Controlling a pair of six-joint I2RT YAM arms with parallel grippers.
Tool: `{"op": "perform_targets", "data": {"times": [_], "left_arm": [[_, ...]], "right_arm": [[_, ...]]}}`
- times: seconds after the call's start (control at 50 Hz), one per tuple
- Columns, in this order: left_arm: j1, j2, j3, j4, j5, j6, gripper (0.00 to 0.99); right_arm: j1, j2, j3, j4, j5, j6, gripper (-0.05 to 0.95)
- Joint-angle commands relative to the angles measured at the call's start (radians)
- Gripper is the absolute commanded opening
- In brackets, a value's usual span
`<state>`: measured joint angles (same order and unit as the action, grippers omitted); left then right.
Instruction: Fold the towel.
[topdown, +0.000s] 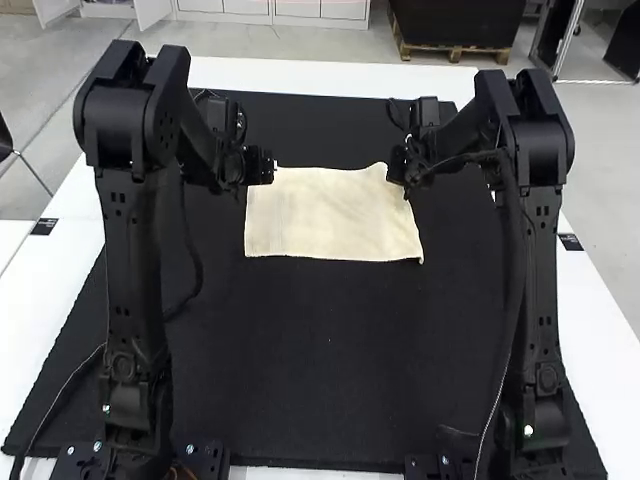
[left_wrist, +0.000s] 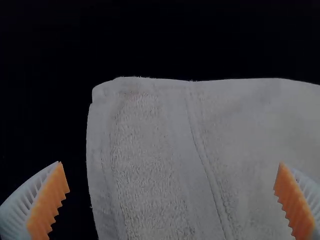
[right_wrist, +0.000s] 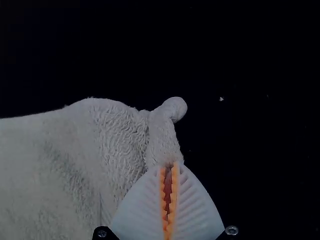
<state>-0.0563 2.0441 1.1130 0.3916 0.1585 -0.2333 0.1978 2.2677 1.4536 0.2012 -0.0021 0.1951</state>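
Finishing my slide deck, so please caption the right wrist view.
The right jaws close on a towel corner, bunching it above the black mat.

robotics lab workspace, two black jointed arms (topdown: 130, 260), trailing cables (topdown: 198, 268), black mat (topdown: 320, 380), white table (topdown: 600, 360)

Before you, a black mat (topdown: 320, 350) lies on a white table (topdown: 600, 350), with one dark label (topdown: 44, 226) at nine o'clock, another dark label (topdown: 570, 242) at three.
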Motion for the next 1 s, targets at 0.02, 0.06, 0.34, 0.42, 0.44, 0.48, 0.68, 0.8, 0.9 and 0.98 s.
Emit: {"op": "perform_targets", "data": {"times": [0.02,0.06,0.34,0.42,0.44,0.48,0.68,0.8,0.9,0.98], "left_arm": [[0.019,0.033,0.056,0.003,0.015,-0.004,0.97],[0.026,0.045,0.064,0.003,0.015,-0.004,0.97],[0.049,0.107,0.093,0.004,0.015,0.0,0.97],[0.049,0.117,0.1,0.004,0.015,0.0,0.97],[0.05,0.12,0.102,0.004,0.015,0.0,0.97],[0.049,0.125,0.105,0.004,0.015,0.002,0.97],[0.049,0.163,0.139,0.003,0.015,0.002,0.97],[0.049,0.188,0.159,0.001,0.015,0.003,0.97],[0.046,0.202,0.173,0.001,0.015,0.003,0.97],[0.042,0.212,0.18,0.004,0.015,0.005,0.97]], "right_arm": [[-0.014,-0.062,-0.018,0.006,-0.016,0.01,-0.01],[-0.014,-0.068,-0.022,0.007,-0.018,0.01,-0.01],[-0.012,-0.096,-0.052,0.01,-0.033,0.01,-0.01],[-0.008,-0.099,-0.056,0.012,-0.033,0.01,-0.01],[-0.008,-0.1,-0.058,0.012,-0.035,0.01,-0.01],[-0.008,-0.102,-0.061,0.012,-0.036,0.01,-0.01],[-0.003,-0.112,-0.07,0.015,-0.041,0.01,-0.01],[-0.003,-0.119,-0.075,0.015,-0.044,0.01,-0.01],[-0.001,-0.119,-0.079,0.015,-0.045,0.01,-0.01],[-0.001,-0.119,-0.084,0.017,-0.047,0.01,-0.01]]}}
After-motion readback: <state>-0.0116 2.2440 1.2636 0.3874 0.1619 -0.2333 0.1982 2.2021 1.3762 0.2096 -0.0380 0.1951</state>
